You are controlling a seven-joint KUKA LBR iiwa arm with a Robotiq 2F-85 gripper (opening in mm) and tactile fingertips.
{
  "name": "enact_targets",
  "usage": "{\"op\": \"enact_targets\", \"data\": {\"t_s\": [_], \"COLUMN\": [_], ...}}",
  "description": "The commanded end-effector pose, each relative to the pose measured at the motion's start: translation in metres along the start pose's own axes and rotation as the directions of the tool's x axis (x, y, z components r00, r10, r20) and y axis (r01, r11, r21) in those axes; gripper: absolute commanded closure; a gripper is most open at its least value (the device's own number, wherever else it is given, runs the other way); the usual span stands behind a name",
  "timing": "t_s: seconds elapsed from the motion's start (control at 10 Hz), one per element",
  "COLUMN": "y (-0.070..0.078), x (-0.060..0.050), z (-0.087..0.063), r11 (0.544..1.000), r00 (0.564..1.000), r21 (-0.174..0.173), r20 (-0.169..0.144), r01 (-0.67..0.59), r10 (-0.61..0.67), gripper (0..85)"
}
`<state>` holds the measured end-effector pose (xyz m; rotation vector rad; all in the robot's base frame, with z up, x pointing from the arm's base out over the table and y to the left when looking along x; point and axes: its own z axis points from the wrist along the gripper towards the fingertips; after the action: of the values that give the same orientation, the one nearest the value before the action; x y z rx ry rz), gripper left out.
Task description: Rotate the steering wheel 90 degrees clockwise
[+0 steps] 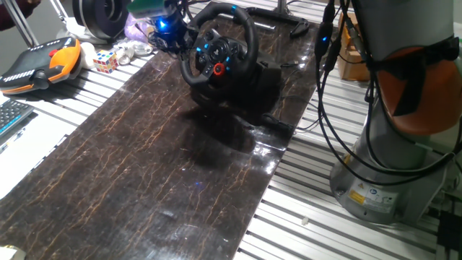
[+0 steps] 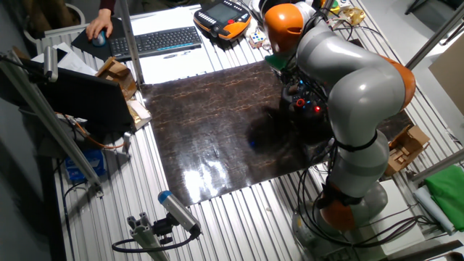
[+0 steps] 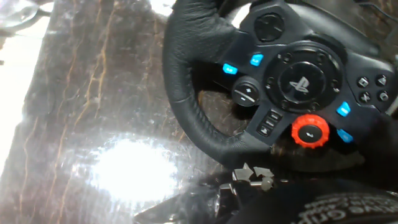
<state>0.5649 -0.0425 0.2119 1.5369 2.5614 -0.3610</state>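
Note:
The black steering wheel (image 1: 220,50) stands tilted on its bulky black base (image 1: 242,90) at the far end of the dark marbled mat (image 1: 144,166). Its hub shows a red round button (image 1: 219,69) and blue-lit buttons. My gripper (image 1: 172,30), with a blue light on it, is right at the wheel's upper left rim. The hand view shows the thick rim (image 3: 186,68), the hub (image 3: 305,81) and the red button (image 3: 310,131) close up. The fingers are not clearly visible, so I cannot tell whether they grip the rim. In the other fixed view my arm (image 2: 348,80) hides most of the wheel (image 2: 304,107).
An orange-black teach pendant (image 1: 43,61), a Rubik's cube (image 1: 105,61), a keyboard (image 1: 11,115) and a black spool-like ring (image 1: 101,14) lie to the left. The arm's base (image 1: 390,173) and cables stand to the right. A person's hand (image 2: 98,29) rests by the keyboard (image 2: 156,40).

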Motion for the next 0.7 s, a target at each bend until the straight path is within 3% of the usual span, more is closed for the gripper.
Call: {"op": "enact_targets", "data": {"t_s": [0.0,0.6], "y": [0.0,0.005], "x": [0.0,-0.005], "z": [0.001,0.013], "r11": [1.0,0.999], "r00": [1.0,1.0], "r21": [0.002,0.02], "r20": [0.006,0.006], "r01": [0.009,0.027], "r10": [-0.009,-0.027], "gripper": [84.3,84.3]}}
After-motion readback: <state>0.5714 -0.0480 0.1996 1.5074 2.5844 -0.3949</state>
